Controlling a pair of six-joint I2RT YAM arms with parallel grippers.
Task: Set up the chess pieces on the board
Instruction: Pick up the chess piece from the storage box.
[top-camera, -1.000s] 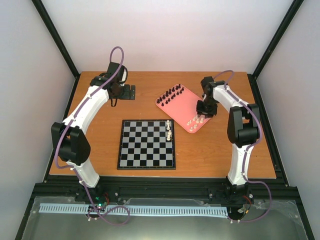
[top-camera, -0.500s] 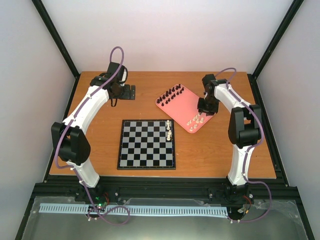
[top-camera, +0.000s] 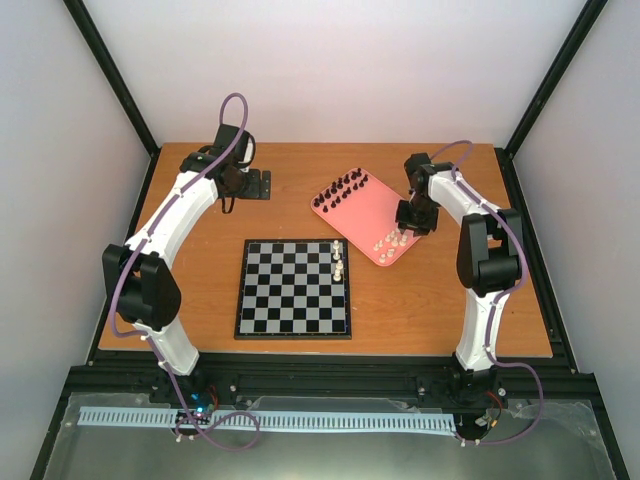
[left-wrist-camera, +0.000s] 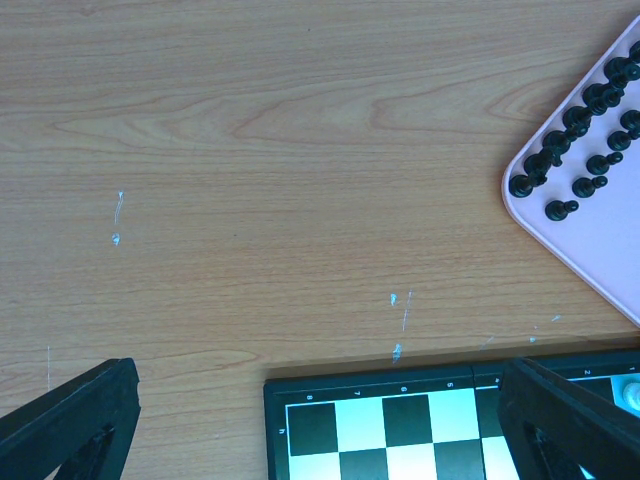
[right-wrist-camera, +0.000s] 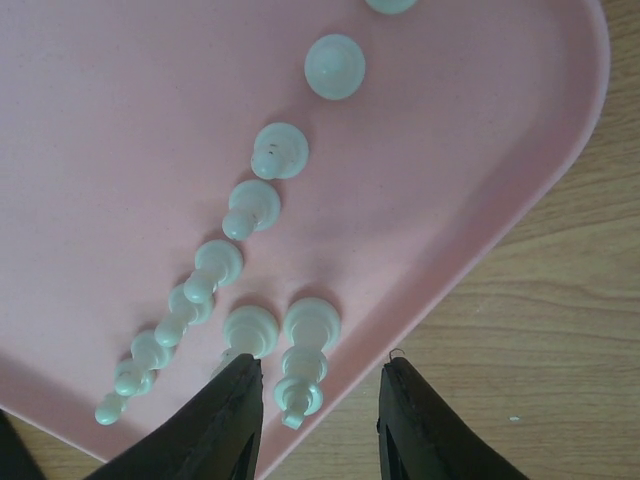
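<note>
The board lies in the middle of the table, and a few cream-white chess pieces stand along its right edge. The other white pieces and the black pieces stand on a pink tray. My right gripper is open over the tray's right side. In the right wrist view a tall white piece stands between the fingertips, untouched. My left gripper is open and empty above bare table behind the board.
In the right wrist view several white pieces stand in a close row left of the tall one, and another stands right beside it. The tray's rim and bare wood lie to the right. Black pieces show on the tray in the left wrist view.
My right gripper has shifted slightly over the tray's right side by the white pieces. The left arm has not moved.
</note>
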